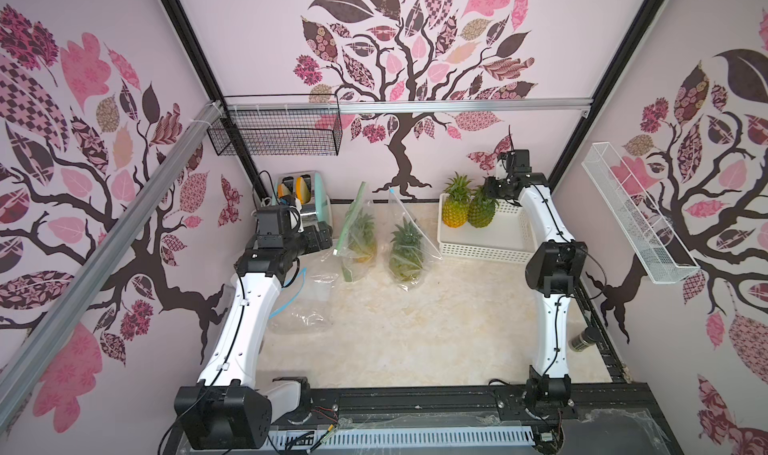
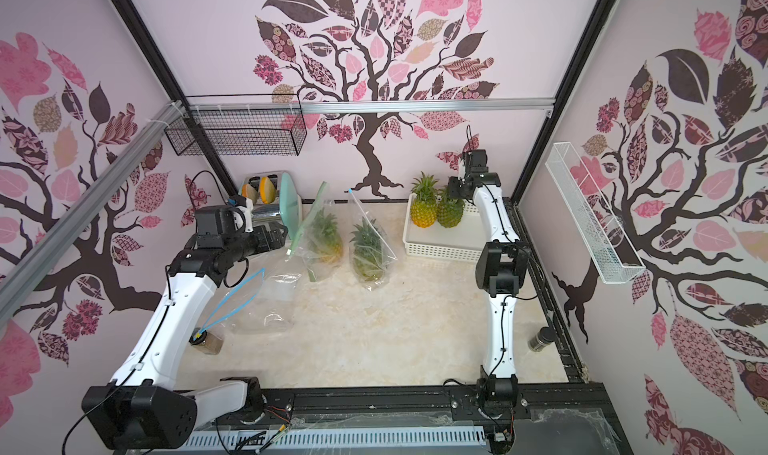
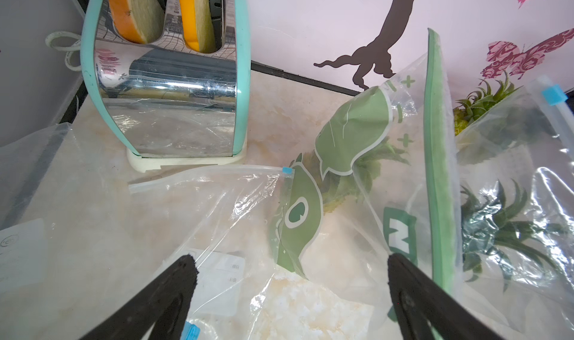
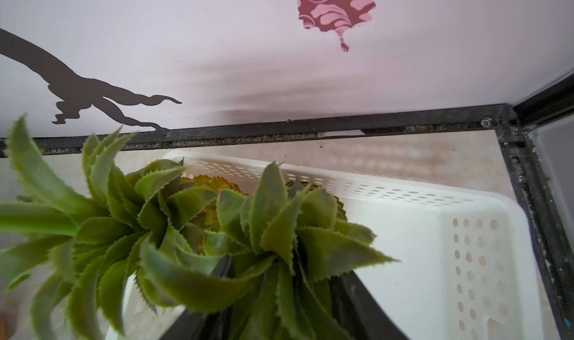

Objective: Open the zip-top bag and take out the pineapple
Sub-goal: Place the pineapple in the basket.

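The pale marbled worktop (image 1: pixel 415 328) carries a white basket (image 1: pixel 486 247) in its far right corner; just to the basket's left stand a blue-slider bag and, next beyond it, a green-sealed bag, each with a pineapple inside; an empty clear bag (image 1: pixel 307 303) lies flat near the left arm. Inside the basket a green pineapple (image 1: pixel 482 211) stands upright, touching a yellow pineapple (image 1: pixel 456 209). The right pincer (image 1: pixel 492 193) is down in the green one's crown (image 4: pixel 273 229); from its wrist view the dark fingers sit among the spiky leaves, and I cannot tell whether they are gripping or have let go. The left pincer (image 3: pixel 290 262) is spread wide and holds nothing, hanging over the empty bag with the green-sealed bag just beside it. To my eye the step in hand is setting that fruit down and letting go; done well, the jaws should part fully before the arm rises, and the rise should be straight up, because the serrated leaves could catch a finger and topple the fruit; the neighbour it leans on should help steady it; the left arm looks well placed for the next bag.
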`<state>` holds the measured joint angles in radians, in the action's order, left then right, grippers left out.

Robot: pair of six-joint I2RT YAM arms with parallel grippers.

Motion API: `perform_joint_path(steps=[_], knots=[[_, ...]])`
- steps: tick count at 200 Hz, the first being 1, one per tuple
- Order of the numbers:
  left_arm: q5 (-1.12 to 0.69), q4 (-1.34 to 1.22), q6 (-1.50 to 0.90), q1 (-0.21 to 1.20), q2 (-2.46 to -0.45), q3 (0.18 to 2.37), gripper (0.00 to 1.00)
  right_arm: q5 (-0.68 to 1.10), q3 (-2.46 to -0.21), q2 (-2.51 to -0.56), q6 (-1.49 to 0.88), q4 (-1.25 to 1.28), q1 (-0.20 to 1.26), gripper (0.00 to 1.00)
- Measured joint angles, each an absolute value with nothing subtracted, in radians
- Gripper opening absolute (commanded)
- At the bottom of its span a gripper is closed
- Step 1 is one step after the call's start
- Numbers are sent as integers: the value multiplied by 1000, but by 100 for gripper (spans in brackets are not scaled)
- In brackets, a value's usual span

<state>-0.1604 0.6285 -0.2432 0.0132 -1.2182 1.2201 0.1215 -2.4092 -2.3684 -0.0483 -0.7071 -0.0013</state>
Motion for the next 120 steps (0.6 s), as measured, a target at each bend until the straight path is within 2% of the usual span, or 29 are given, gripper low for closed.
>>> perform_joint_path(steps=[44,120], knots=[[-162,628,-244,13,-1212,1214,98,124,-2369,-2335,-57,-668,-2,61],[-173,619,-234,13,-1140,1207,98,132,-2162,-2087,-165,-530,-2,62]])
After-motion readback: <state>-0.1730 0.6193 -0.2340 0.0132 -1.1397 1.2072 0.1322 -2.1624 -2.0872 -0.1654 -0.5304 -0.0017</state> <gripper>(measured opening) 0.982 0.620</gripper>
